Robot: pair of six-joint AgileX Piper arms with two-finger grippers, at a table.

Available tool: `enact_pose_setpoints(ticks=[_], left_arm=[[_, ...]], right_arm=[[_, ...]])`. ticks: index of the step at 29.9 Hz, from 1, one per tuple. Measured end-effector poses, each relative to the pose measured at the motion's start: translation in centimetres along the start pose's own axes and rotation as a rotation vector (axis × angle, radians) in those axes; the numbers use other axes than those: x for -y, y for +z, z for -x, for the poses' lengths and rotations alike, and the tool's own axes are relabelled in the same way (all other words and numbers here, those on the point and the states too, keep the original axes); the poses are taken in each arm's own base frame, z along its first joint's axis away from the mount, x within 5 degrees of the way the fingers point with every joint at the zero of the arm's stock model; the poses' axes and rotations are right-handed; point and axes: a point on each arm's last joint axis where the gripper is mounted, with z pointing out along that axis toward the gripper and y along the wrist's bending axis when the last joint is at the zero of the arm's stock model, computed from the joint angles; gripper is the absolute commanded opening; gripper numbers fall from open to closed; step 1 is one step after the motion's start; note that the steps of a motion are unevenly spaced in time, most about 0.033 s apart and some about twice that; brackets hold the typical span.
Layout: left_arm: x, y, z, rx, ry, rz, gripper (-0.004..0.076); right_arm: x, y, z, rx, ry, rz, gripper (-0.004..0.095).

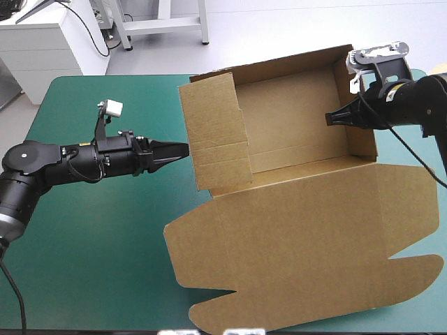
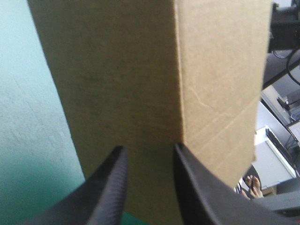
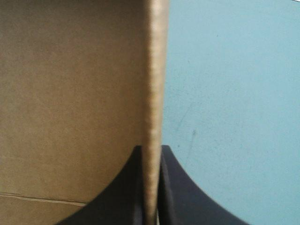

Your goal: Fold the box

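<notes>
The box's lid (image 1: 300,237) is laid flat on the near table (image 1: 91,244). The board is judged light, stiff, best held by wall edges. The left wall (image 1: 213,132) is faced by the slightly spread left gripper (image 1: 183,149). The right wall (image 1: 363,139) is pinched by the right gripper (image 1: 330,118).

The table (image 1: 91,244) is teal-green on top. A brown box (image 1: 293,132) sits on it, over on the right side. The far part of the box is an open tray with its walls standing up. Its big lid (image 1: 314,244) lies flat on the table and comes close to the near edge. The left side of the table shows green
</notes>
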Motion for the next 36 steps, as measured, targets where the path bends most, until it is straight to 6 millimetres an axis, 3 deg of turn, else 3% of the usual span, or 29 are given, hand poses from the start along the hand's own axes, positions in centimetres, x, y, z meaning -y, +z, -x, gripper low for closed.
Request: enact_pose_setpoints(ticks=[2, 11, 21, 27, 36], left_arm=[[0.2, 0.0, -0.1, -0.014, 0.000, -0.025, 0.0510], [0.6, 0.0, 0.0, -0.003, -0.007, -0.063, 0.0498], [0.2, 0.3, 0.0, 0.008, -0.009, 0.021, 0.0483], [1.3, 0.6, 0.9, 0.005, 0.041, 0.140, 0.0483], [3.5, 2.7, 1.2, 0.010, 0.089, 0.266, 0.0482]], right_arm=[[0.0, 0.0, 0.0, 0.000, 0.000, -0.002, -0.0018], [0.0, 0.0, 0.0, -0.002, 0.015, 0.004, -0.0013], [-0.1, 0.0, 0.0, -0.002, 0.023, 0.007, -0.0009], [-0.2, 0.0, 0.0, 0.003, 0.022, 0.000, 0.0003], [-3.3, -0.1, 0.3, 0.038, -0.046, -0.042, 0.0003]])
